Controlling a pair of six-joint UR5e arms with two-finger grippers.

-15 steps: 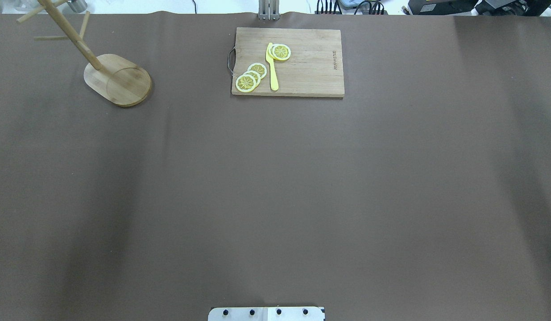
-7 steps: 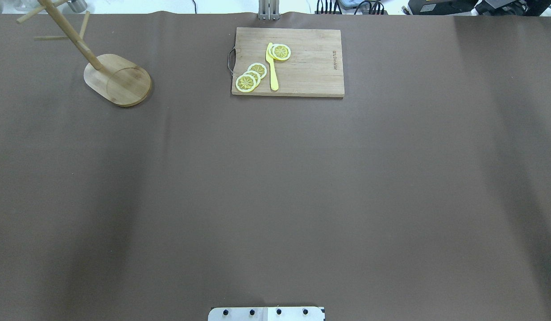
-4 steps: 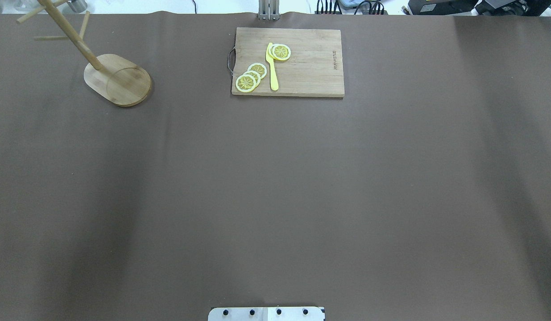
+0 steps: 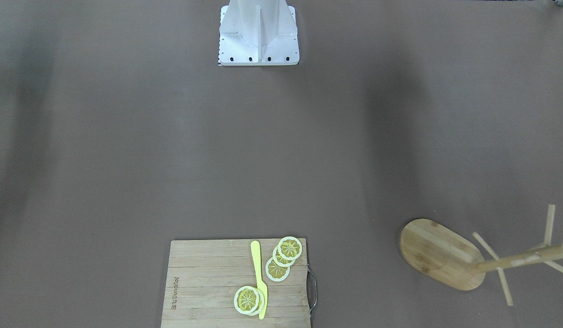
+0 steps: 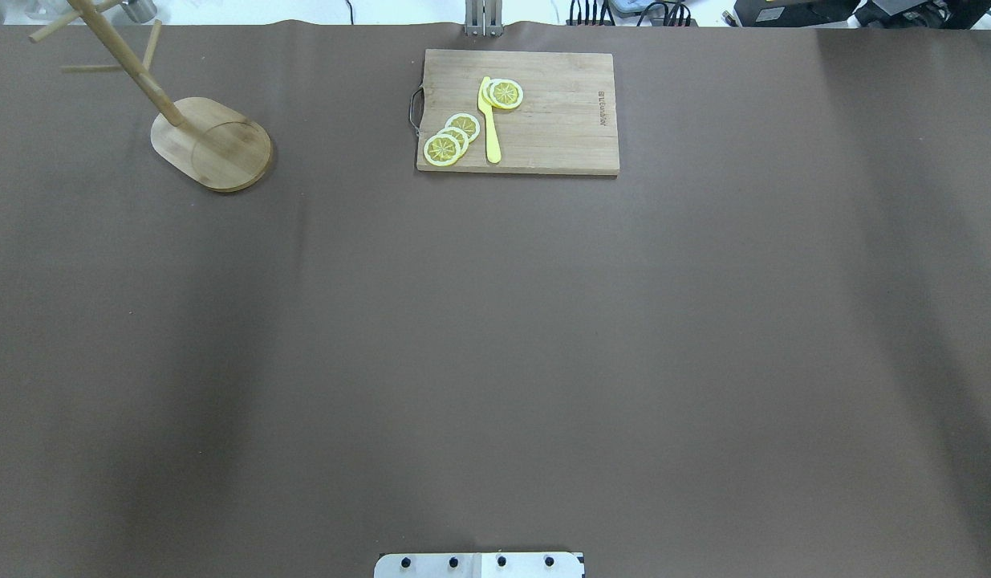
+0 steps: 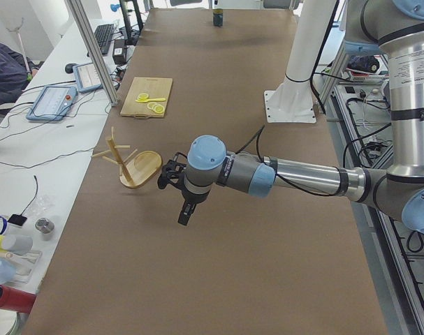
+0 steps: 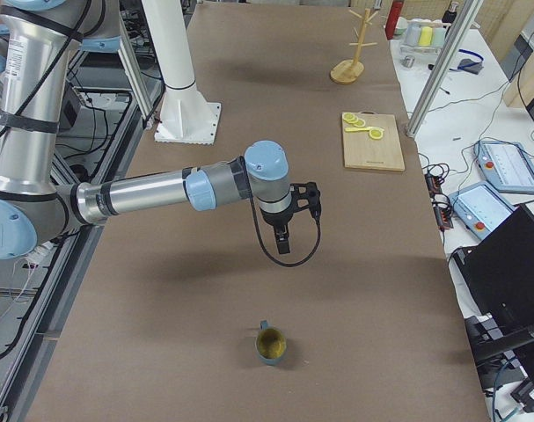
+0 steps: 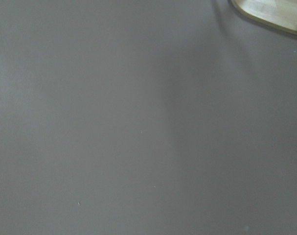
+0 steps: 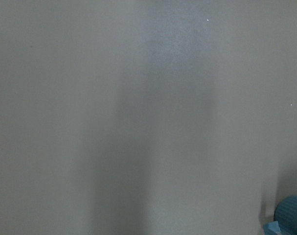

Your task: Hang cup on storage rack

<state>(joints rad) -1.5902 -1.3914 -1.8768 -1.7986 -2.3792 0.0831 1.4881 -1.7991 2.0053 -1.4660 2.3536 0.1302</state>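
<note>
Looking from the front: light bamboo storage rack (image 4: 438,255) with oval base, round post and thin pegs stands bare near the counter's near-right corner. A rectangular slatted wooden cutting board (image 4: 208,282) carrying lemon slices (image 4: 290,248) and a yellow plastic knife (image 4: 260,282) sits mid-way along the near edge. No cup or arm shows.
Overhead: storage rack (image 5: 214,144) and cutting board (image 5: 551,120) lie exactly as in the earlier overhead frames; nothing has shifted.
Left end: left gripper (image 6: 186,215) hangs above the counter near the rack; whether its fingers are spread or closed cannot be told.
Right end: dark blue-grey cup (image 7: 270,345) with mustard-yellow inside stands upright near the counter's right end. The right gripper (image 7: 282,242) hovers apart from it, finger state unclear.
Left wrist: only the rack base's edge (image 8: 275,12) shows.
Right wrist: a blue-grey sliver (image 9: 291,215) shows, probably the cup.
Progress: nothing done yet; grasping, carrying and hooking the handle on a peg all remain.
</note>
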